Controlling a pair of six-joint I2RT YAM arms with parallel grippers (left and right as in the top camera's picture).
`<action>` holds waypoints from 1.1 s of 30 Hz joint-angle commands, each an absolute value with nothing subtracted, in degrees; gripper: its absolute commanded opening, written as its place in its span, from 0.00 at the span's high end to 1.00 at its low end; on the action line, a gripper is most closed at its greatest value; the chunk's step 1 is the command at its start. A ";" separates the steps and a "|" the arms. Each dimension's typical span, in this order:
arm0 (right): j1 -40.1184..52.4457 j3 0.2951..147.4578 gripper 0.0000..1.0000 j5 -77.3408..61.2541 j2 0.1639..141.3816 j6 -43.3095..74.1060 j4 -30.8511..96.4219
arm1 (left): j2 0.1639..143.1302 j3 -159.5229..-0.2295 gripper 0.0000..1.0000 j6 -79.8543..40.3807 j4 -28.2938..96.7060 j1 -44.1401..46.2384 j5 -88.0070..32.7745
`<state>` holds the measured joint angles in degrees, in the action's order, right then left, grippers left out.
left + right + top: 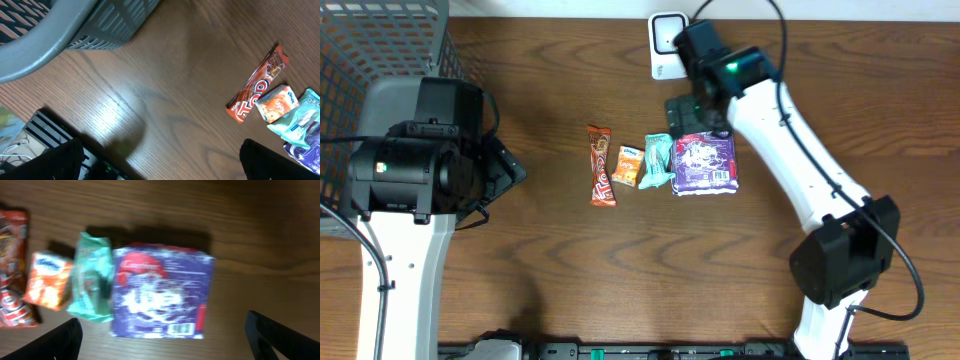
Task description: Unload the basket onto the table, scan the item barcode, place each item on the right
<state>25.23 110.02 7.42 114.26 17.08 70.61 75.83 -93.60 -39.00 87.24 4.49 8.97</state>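
Note:
A purple packet (705, 163) lies flat on the wooden table, and a small barcode (181, 328) shows near its lower edge in the right wrist view. My right gripper (167, 349) hangs open well above this purple packet (160, 290), with nothing between its fingers; that view is blurred. From overhead, the right gripper (692, 110) sits at the packet's far edge. A white box-shaped device (667, 45) stands behind it at the table's back edge. My left gripper (162, 169) is open and empty over bare table, well left of the snacks, and shows overhead too (505, 170).
Left of the purple packet lie a teal pouch (658, 160), a small orange packet (627, 166) and a red-brown candy bar (602, 165) in a row. A grey mesh basket (380, 40) fills the back left corner.

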 commanded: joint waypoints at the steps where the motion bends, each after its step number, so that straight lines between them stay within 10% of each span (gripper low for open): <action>1: 21.82 110.39 0.01 6.90 113.54 15.59 71.40 | 75.13 -93.56 0.01 -39.55 87.59 4.19 9.69; 33: 13.45 95.94 0.01 -4.91 113.56 15.57 60.34 | 75.13 -93.56 0.01 -39.55 87.59 4.19 9.69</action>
